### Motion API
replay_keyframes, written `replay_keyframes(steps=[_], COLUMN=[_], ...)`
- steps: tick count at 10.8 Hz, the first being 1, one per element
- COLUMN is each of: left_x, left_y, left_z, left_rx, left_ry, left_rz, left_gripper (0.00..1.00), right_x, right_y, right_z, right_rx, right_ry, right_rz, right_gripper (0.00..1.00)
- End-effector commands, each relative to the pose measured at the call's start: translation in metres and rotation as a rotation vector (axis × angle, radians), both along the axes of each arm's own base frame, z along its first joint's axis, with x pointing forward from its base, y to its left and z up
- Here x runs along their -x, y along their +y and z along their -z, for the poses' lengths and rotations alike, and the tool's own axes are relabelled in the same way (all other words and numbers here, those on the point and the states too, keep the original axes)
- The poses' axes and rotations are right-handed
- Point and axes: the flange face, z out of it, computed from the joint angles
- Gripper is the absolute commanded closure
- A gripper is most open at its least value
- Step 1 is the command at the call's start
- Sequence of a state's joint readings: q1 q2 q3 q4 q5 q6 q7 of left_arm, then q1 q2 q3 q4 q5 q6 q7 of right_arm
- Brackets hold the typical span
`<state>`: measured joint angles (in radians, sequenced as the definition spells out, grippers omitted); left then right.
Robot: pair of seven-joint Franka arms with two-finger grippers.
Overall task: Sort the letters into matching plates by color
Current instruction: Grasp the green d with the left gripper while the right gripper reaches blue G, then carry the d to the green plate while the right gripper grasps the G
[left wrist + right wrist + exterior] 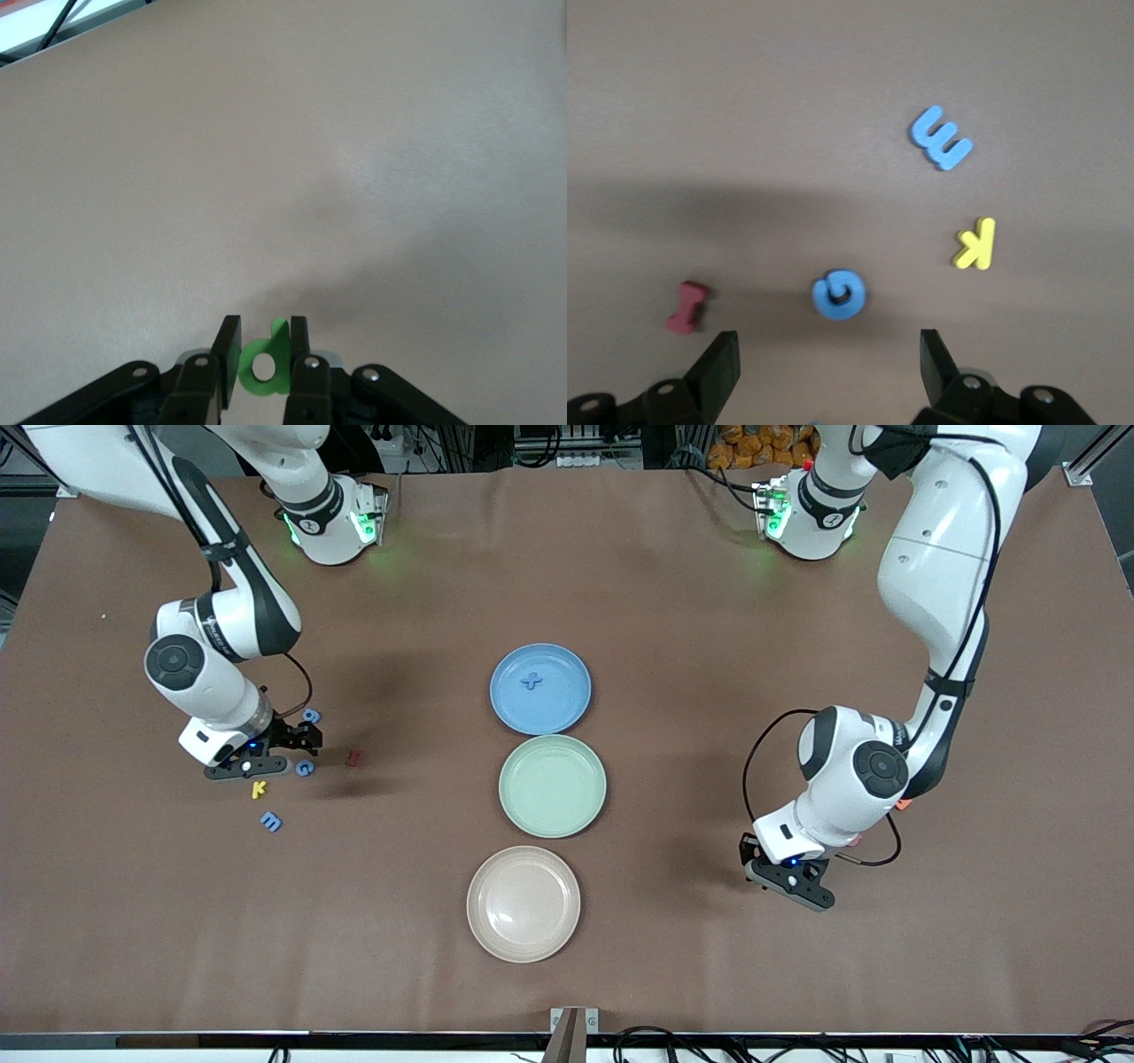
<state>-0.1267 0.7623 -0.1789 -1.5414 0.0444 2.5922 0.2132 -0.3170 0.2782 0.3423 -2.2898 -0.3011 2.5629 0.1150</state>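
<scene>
Left end effector (263,365) pinched a green letter (266,365) by its side edges above the table's left-arm end. Right end effector (829,367) gaped over blue G (838,294). Pieces looked light, chunky, easily squeezed sideways.

Robot lab, brown-covered table (620,584), aluminium framing, cables along the edges

You see matt plates (540,689), a dull brown cloth-like bench (709,957), foam-like matt letters (839,294), and glossy white plastic arm shells (939,558)
</scene>
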Motion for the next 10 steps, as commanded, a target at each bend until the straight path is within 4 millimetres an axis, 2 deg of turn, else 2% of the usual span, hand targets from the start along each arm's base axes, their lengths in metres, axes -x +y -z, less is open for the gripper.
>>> replay_keyframes(steps=[1, 3, 4, 6, 7, 8, 10], left_x=[0.016, 0.032, 0.036, 0.048, 0.054, 0.056, 0.060], left_y=[-0.015, -0.027, -0.030, -0.061, -0.074, -0.080, -0.103], left_z=[-0.038, -0.069, -0.074, -0.068, -0.057, -0.053, -0.063], left_rx=[-0.021, -0.048, -0.057, -0.072, -0.080, -0.081, -0.042], left_ry=[0.106, 0.185, 0.209, 0.219, 0.235, 0.241, 0.241], left_rz=[-0.033, -0.014, -0.016, -0.002, -0.007, -0.035, -0.156], left_gripper=[1.00, 1.00, 1.00, 1.00, 1.00, 1.00, 1.00], right_x=[-0.001, -0.001, 0.000, 0.000, 0.001, 0.001, 0.002], right_y=[-0.021, -0.017, -0.015, -0.011, -0.018, -0.018, -0.019], right_z=[0.034, 0.044, 0.046, 0.054, 0.061, 0.063, 0.065], right_rx=[-0.036, -0.050, -0.051, -0.062, -0.060, -0.060, -0.061], right_ry=[-0.030, -0.032, -0.028, -0.031, -0.029, -0.031, -0.028], right_rz=[-0.015, -0.009, -0.012, -0.017, -0.005, -0.005, -0.003], right_gripper=[0.16, 0.17, 0.20, 0.23, 0.28, 0.30, 0.36])
